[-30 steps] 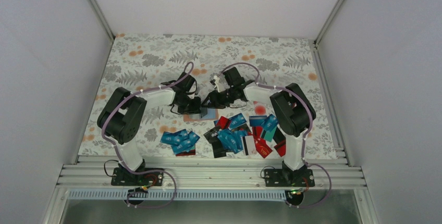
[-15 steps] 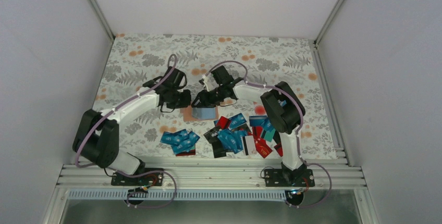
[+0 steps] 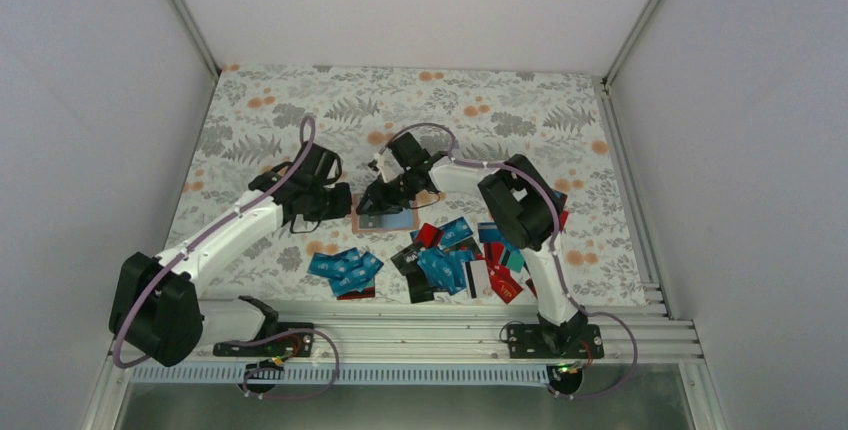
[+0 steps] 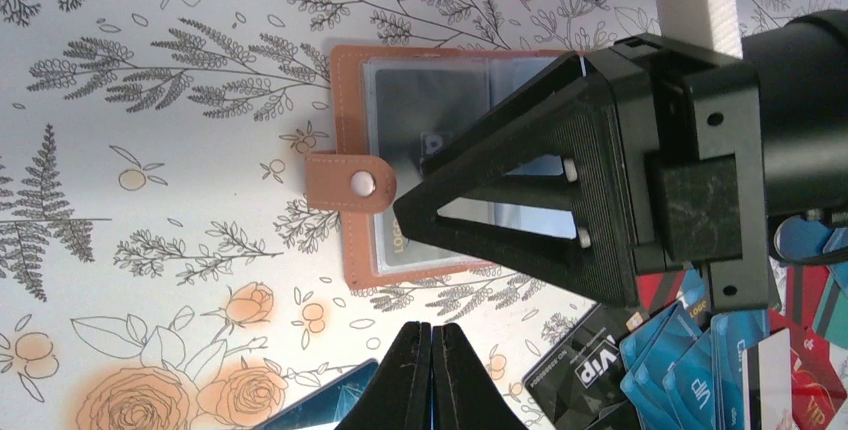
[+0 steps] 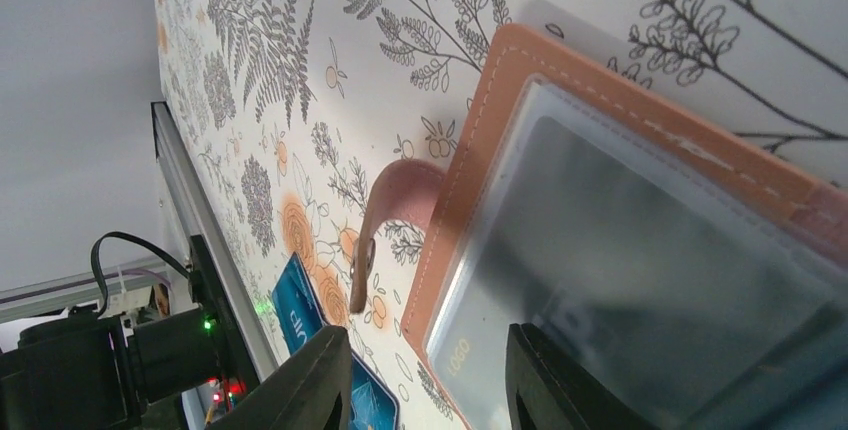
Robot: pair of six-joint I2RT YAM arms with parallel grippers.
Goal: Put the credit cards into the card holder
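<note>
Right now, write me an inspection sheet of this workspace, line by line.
Surface: floral tablecloth, lying flat.
Job's things: card holder lies open, snap tab out to one side; credit cards heaped nearer the arm bases than the holder, a smaller bunch to their left.
Clutter: nothing seen.
Grippers: left gripper shut, empty, beside the holder; right gripper over the holder's clear sleeve, fingers apart.
Cables: purple cables run along both arms, off the cards.
Surroundings: white walls; metal rail at the near edge.

Floral tablecloth (image 3: 300, 100) — plain white walls (image 3: 400, 0).
</note>
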